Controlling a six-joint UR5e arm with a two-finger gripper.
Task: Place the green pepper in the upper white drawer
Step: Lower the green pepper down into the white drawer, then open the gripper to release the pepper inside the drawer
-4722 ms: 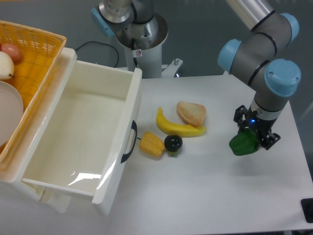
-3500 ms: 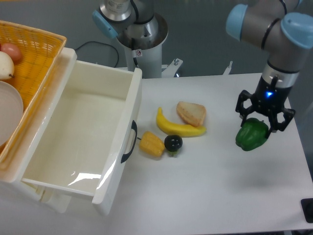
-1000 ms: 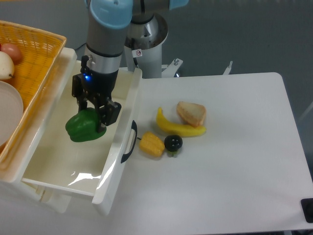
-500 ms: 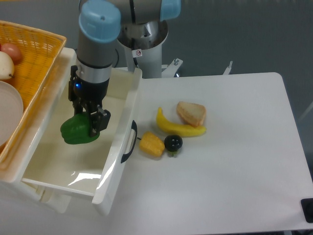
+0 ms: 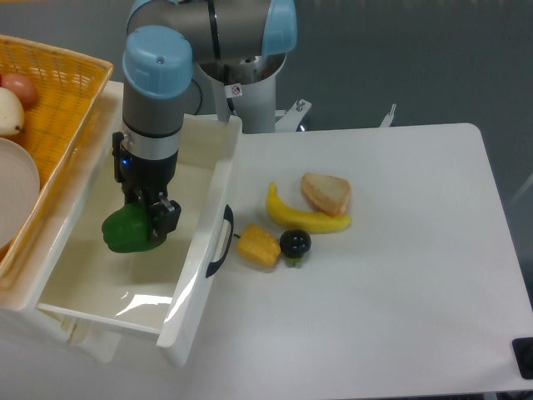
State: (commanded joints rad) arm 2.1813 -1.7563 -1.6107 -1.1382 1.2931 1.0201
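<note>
Holding the green pepper (image 5: 127, 234), your gripper (image 5: 143, 217) was clenched on it, black fingers on its upper right side, down inside the upper white drawer (image 5: 218, 179). Pepper was glossy, lumpy, solid green; drawer was glossy white plastic, deep and rectangular, pulled open, dark curved handle (image 5: 221, 242) on the front panel (can't tell if the pepper touched the floor). Yellow woven basket (image 5: 73, 92) sat just left of the drawer. On the white table (image 5: 400, 300) right of the handle you had a yellow pepper (image 5: 258, 247), a small black round fruit (image 5: 295, 244), a banana (image 5: 301, 216) and a bread piece (image 5: 326, 193).
</note>
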